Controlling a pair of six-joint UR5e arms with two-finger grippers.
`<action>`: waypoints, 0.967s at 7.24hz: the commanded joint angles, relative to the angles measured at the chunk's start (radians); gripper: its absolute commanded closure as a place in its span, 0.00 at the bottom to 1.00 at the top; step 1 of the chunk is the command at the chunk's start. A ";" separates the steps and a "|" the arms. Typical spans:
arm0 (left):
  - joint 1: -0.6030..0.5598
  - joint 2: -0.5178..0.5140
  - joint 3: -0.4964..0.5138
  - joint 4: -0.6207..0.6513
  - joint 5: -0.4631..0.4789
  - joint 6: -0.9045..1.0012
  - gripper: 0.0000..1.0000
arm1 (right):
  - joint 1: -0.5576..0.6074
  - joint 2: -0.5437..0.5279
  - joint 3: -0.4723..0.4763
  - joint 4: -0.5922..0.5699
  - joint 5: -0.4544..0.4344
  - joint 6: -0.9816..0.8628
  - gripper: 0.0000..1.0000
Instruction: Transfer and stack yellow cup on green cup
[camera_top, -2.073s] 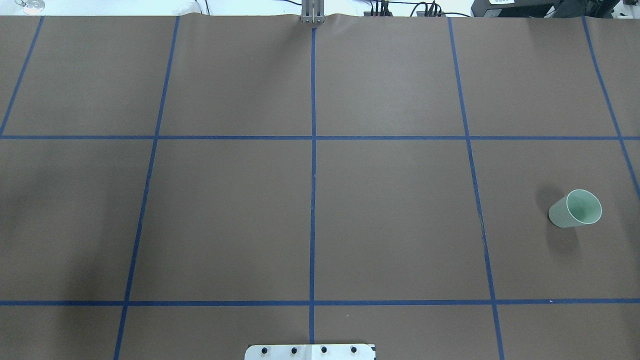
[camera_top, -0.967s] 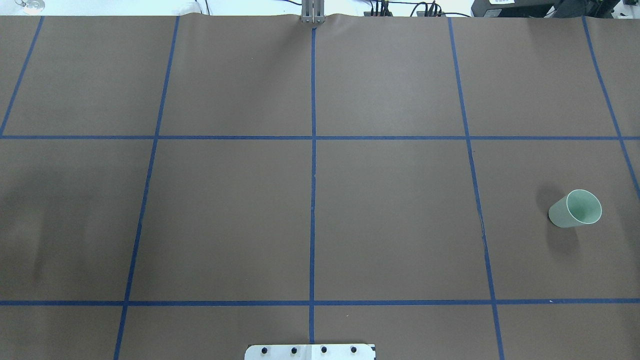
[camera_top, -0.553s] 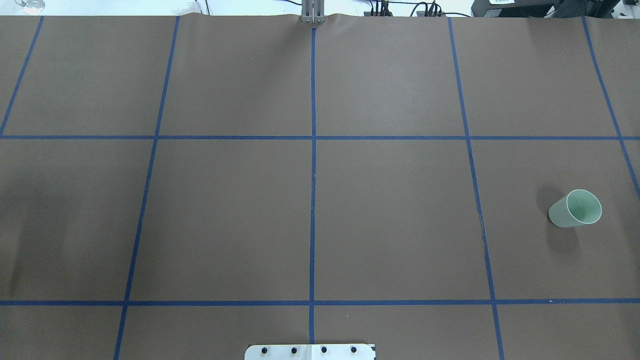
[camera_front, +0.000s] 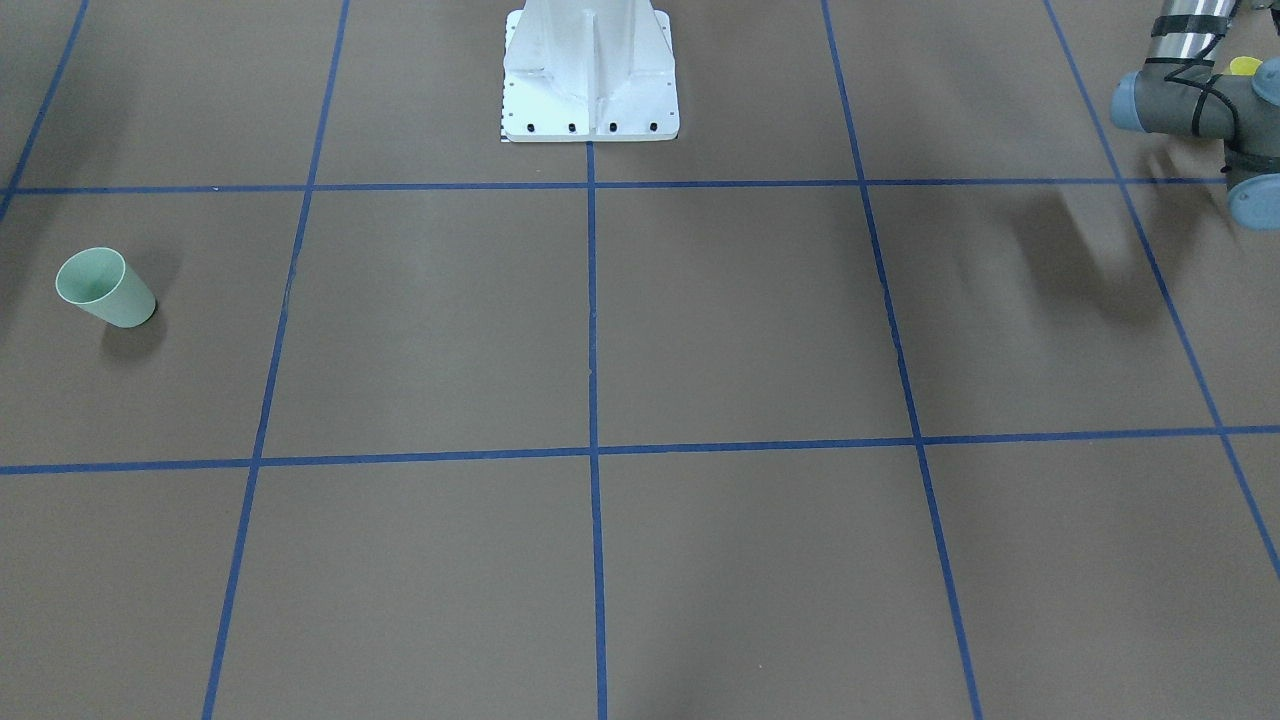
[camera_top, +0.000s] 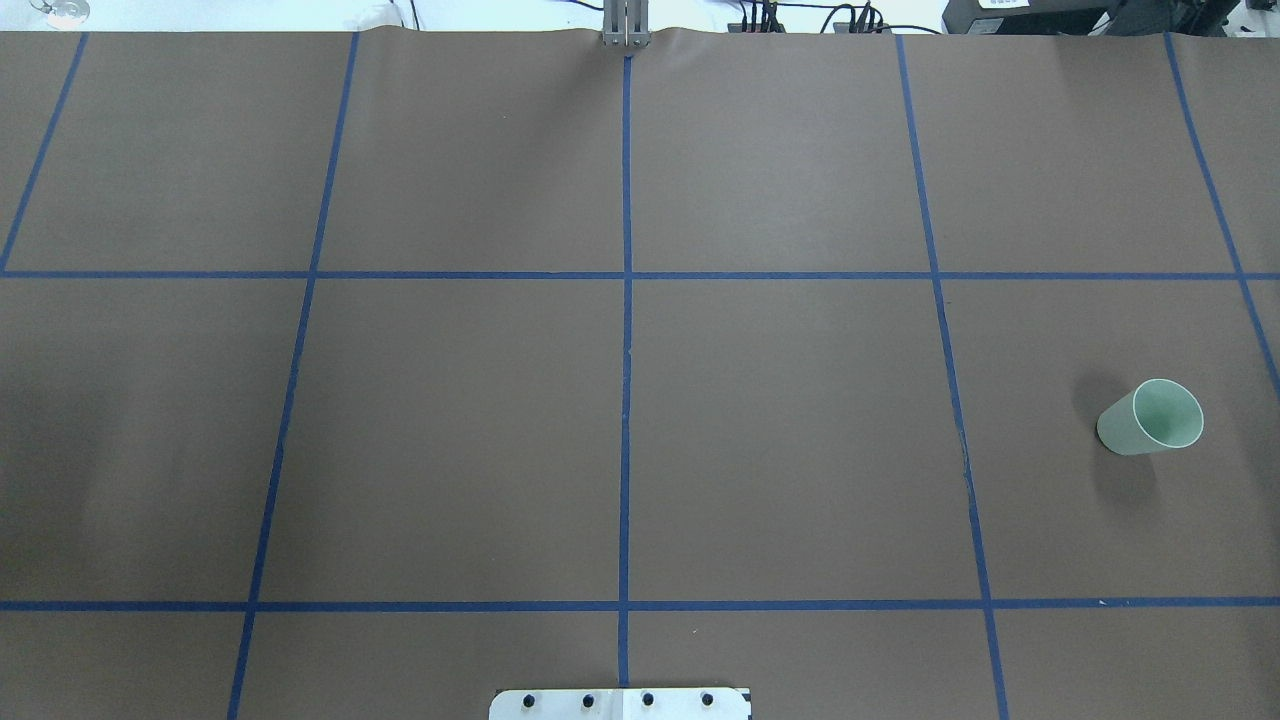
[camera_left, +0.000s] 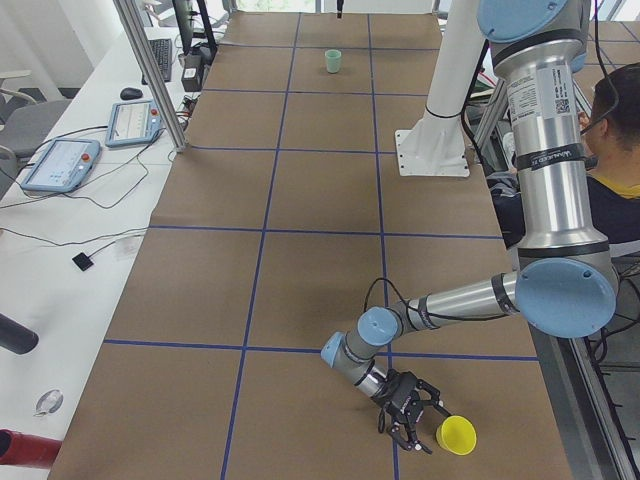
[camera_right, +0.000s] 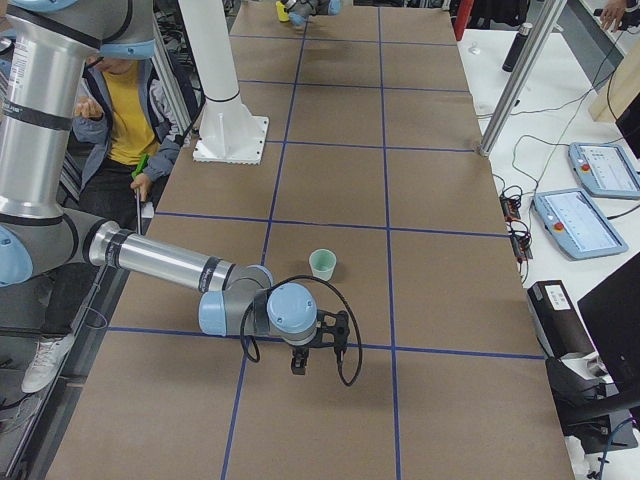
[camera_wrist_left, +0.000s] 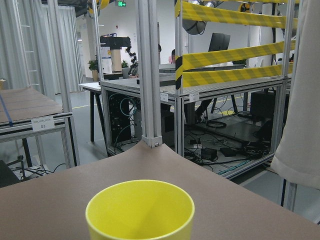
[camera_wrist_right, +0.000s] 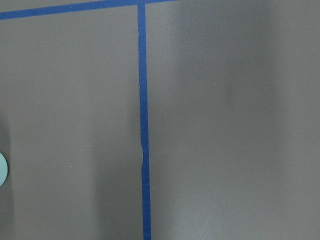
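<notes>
The yellow cup (camera_left: 456, 435) stands upright near the table's end on my left, and it fills the bottom of the left wrist view (camera_wrist_left: 140, 210). My left gripper (camera_left: 418, 440) sits low beside it, close to its side; it is open. The green cup (camera_top: 1150, 418) stands upright and alone on the right side of the table (camera_front: 105, 288). My right gripper (camera_right: 318, 358) hangs above the mat a short way from the green cup (camera_right: 322, 264); it is open too.
A white robot base plate (camera_front: 590, 70) sits at mid-table on the robot's side. Blue tape lines (camera_top: 625, 400) grid the brown mat. A seated person (camera_left: 615, 150) is beside the base. Tablets (camera_left: 60, 165) and cables lie on the side bench.
The dark shadow at the left of the overhead view has faded and drawn off toward the left edge. The green cup has not moved.
</notes>
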 joint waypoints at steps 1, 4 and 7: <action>0.038 0.001 0.001 -0.001 -0.066 -0.003 0.00 | 0.000 0.002 0.001 0.000 -0.001 0.000 0.00; 0.053 0.001 0.045 -0.001 -0.118 -0.003 0.00 | 0.000 0.008 0.001 0.000 -0.001 0.000 0.00; 0.055 0.001 0.111 -0.024 -0.123 -0.001 0.00 | 0.000 0.014 0.001 0.000 -0.001 0.000 0.00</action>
